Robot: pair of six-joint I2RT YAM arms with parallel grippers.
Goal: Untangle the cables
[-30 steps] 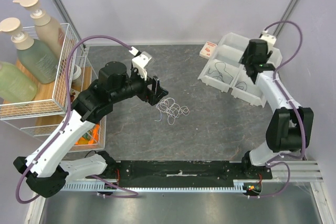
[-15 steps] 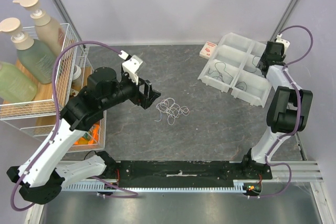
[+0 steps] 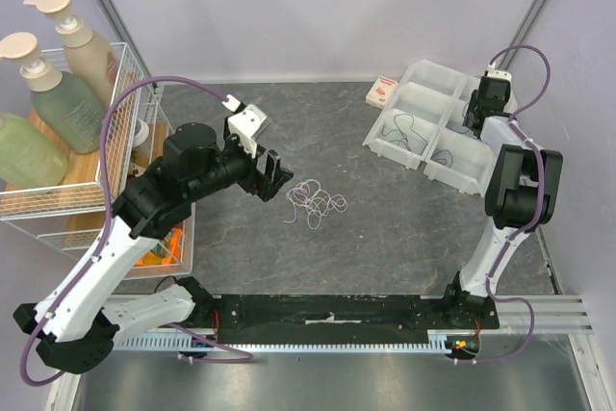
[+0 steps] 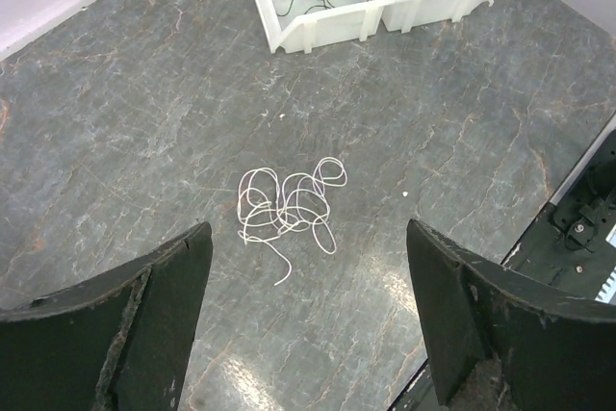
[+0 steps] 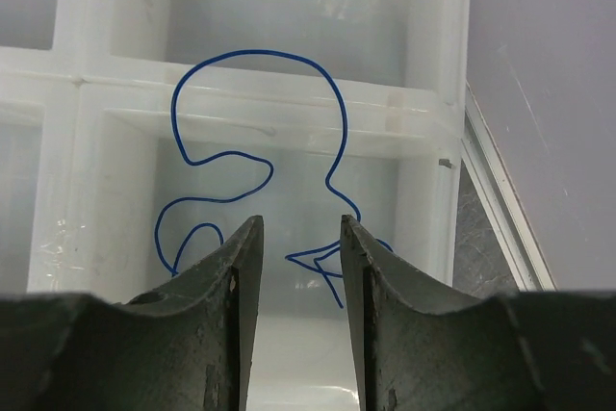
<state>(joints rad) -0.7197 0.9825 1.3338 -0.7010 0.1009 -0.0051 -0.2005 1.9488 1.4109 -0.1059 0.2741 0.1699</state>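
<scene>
left claw hangs wide open, white cables below for grabbing; right claw sits half-open, blue cable beneath.

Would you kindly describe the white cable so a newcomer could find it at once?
Start at the dark grey table. Near its middle, ahead of the left gripper, lies the white cable, a loose knot of small loops. Unlike the black cable in the white bins, it rests on bare tabletop.
</scene>
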